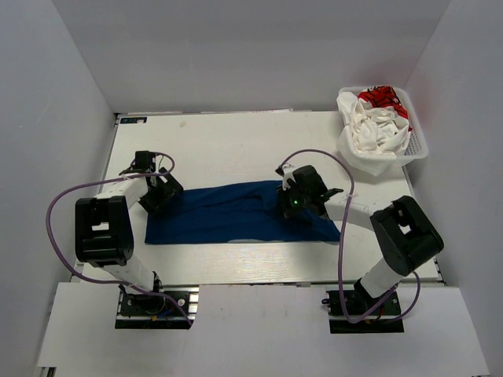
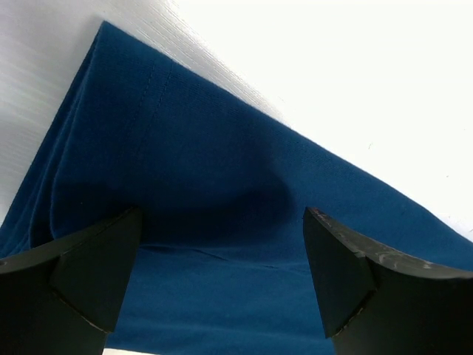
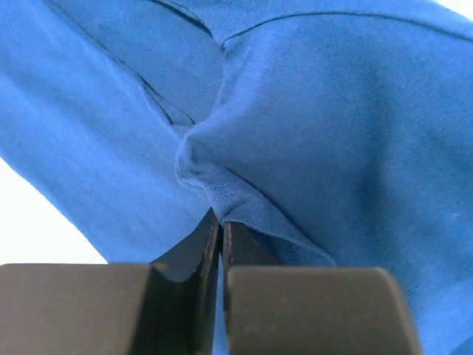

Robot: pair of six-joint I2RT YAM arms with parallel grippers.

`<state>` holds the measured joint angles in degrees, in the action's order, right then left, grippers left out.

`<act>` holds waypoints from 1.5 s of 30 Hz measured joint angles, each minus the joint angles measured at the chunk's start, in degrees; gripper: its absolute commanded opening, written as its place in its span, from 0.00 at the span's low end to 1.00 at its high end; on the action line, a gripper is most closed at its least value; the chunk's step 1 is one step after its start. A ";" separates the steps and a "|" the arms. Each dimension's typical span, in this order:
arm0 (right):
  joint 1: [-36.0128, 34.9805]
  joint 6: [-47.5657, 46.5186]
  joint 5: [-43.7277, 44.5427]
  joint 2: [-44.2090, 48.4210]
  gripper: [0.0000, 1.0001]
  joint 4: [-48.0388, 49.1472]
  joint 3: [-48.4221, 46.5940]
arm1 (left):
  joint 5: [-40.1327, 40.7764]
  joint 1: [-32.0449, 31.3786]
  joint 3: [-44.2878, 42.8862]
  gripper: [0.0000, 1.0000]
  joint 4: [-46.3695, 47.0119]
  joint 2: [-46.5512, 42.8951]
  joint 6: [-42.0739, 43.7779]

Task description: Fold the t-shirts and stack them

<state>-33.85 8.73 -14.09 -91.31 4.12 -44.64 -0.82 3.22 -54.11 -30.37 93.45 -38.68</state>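
The top view showed the whole blue t-shirt (image 1: 236, 214) as a long band lying flat on the surface (image 1: 236, 141). Its long axis ran across from the left pincer (image 1: 161, 191) to the right pincer (image 1: 294, 203). The wrist views showed only the cloth near the fingers.

Only the left wrist view showed that the left pincer stood wide. Its two fingers were apart over a corner of the shirt, and the cloth between them was not gripped. Only the right wrist view showed the right pincer closed on a small raised fold of a stitched hem, right at its fingertips.

The white t-shirt (image 1: 376, 126) appeared in the top view alone. It lay crumpled in the basket (image 1: 421, 151), well apart from the right pincer, beyond it and to its right. Which way the neck of the blue t-shirt pointed, I could not tell.
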 measured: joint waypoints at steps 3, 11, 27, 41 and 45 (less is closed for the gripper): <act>-0.85 0.52 1.33 0.04 0.00 -0.15 0.00 | 0.00 0.00 0.00 1.00 -0.02 0.00 0.13; -3.80 6.25 2.38 3.54 0.00 -5.73 -3.17 | 0.20 -0.09 0.00 1.00 -0.02 0.00 0.17; -9.35 17.81 1.05 -3.78 0.79 -8.96 -9.27 | 0.24 -0.09 -0.31 1.00 -0.37 0.22 0.24; -8.98 14.45 5.09 4.57 0.90 -12.07 -10.34 | 0.24 -0.11 -0.37 1.00 -0.46 0.26 0.42; -6.80 14.16 8.50 10.01 0.90 -13.92 -8.74 | 0.24 -0.11 -0.59 1.00 -0.66 0.44 0.50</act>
<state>-40.64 22.90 -5.58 -81.30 -9.80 -53.39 -0.58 3.11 -54.70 -31.03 93.89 -38.17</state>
